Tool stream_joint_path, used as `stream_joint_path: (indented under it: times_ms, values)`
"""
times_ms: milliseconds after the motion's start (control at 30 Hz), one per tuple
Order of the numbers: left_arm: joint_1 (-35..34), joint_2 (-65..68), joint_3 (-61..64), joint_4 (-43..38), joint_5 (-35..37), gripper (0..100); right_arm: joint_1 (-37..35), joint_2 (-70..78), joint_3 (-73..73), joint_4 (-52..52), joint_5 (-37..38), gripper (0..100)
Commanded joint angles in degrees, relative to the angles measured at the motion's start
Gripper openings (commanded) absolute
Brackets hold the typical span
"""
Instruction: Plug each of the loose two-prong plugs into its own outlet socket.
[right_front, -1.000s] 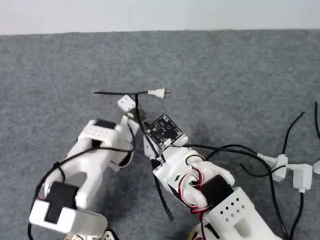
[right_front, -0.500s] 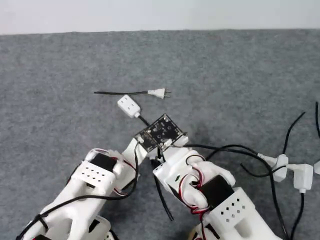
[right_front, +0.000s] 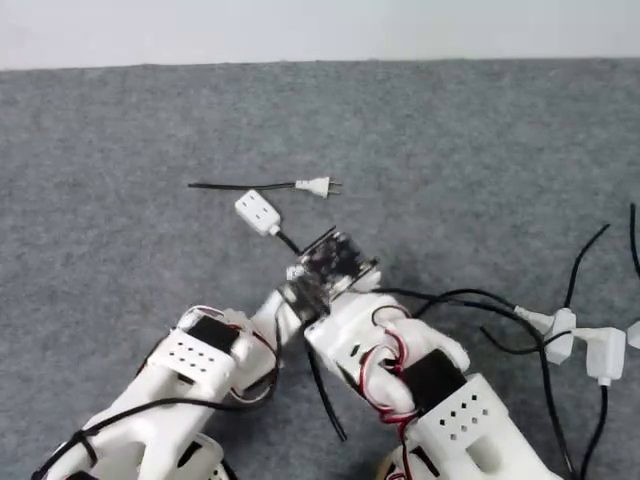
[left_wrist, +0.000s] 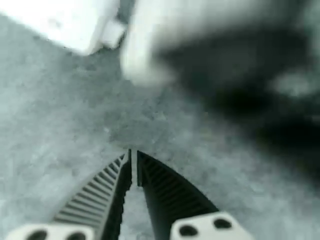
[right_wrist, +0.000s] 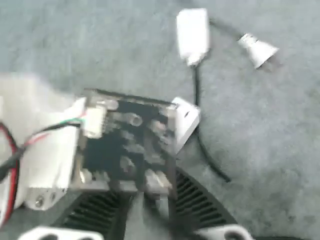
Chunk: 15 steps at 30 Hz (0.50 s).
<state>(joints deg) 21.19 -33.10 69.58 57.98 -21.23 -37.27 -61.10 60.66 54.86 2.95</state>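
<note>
A white outlet socket (right_front: 257, 211) lies on the grey carpet with its black cord running toward the arms. Just beyond it lies a white two-prong plug (right_front: 318, 186), loose, prongs pointing right. Both also appear in the right wrist view: socket (right_wrist: 192, 34), plug (right_wrist: 257, 50). My left gripper (left_wrist: 133, 159) is shut on nothing, low over bare carpet. The left arm (right_front: 200, 355) ends close under the right arm's head (right_front: 350, 340). My right gripper (right_wrist: 147, 200) sits short of the socket, and a wrist circuit board (right_wrist: 127, 145) covers its front.
More white plugs and sockets (right_front: 575, 335) with tangled black cords lie at the right edge. A black cord (right_front: 325, 395) trails between the two arms. The grey carpet (right_front: 450, 150) stretches back to a pale wall.
My left arm has pulled back from the socket toward the near left, then edged in against the right arm. The socket and plug lie as before.
</note>
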Motion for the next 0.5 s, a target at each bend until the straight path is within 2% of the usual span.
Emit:
stream_joint_path:
  times_ms: [0, 100, 167, 333, 467]
  values:
    - [-10.81, -0.79, -4.97, -4.66, 9.32, 1, 1.10, 0.31, -1.76, -4.35, -2.11, 0.8]
    - [-19.52, -0.79, -6.90, -7.30, 14.59, 1, 1.36, 5.93, -4.31, -6.55, -3.69, 0.8]
    - [-23.12, -0.79, -6.99, -7.47, 15.56, 1, 1.45, 11.91, -7.74, -6.73, -3.96, 0.8]
    - [-27.69, -0.79, -5.05, -7.65, 15.21, 1, 3.38, 26.77, -18.73, -7.87, -5.63, 0.8]
    - [-28.40, -0.79, -5.05, -7.65, 12.75, 1, 3.91, 36.62, -26.02, -8.40, -6.15, 0.8]
